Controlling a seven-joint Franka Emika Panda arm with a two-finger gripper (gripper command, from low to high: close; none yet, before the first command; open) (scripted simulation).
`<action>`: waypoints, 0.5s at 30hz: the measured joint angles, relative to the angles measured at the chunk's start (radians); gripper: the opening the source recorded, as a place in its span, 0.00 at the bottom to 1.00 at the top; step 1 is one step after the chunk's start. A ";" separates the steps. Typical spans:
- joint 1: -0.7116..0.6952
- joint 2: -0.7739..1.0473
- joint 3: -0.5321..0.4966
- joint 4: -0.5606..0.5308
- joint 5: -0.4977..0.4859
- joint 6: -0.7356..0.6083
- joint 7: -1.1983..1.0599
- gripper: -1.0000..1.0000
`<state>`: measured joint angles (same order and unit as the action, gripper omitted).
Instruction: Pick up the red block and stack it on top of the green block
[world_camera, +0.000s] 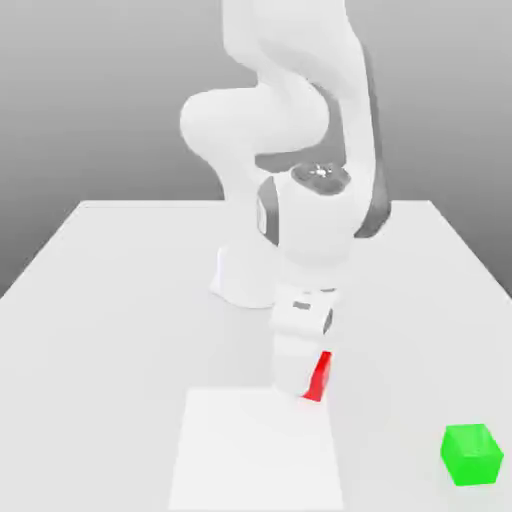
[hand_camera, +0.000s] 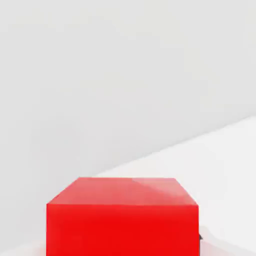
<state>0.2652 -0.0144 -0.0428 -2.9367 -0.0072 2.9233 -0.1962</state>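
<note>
The red block (world_camera: 320, 378) sits on the white table at the far edge of a lighter square patch, mostly hidden behind my hand. My gripper (world_camera: 306, 386) is lowered straight over it and shut on the red block. In the hand view the red block (hand_camera: 122, 217) is very close, showing its top face and one side face. The green block (world_camera: 471, 454) rests on the table toward the exterior view's right, near the front edge and well apart from the gripper.
The arm's white base (world_camera: 245, 280) stands on the table just behind the gripper. A lighter white square patch (world_camera: 255, 455) lies on the table surface in front of the red block. The table (world_camera: 110, 300) stretches out on both sides.
</note>
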 joint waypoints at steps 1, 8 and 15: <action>-0.003 -0.033 0.002 -0.005 -0.003 -0.029 0.001 0.00; 0.083 -0.027 0.051 0.148 0.077 -0.175 0.073 0.00; 0.185 0.108 0.079 0.402 0.055 -0.294 0.283 0.00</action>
<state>0.4499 0.0938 0.0366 -2.5349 0.0480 2.6291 0.0864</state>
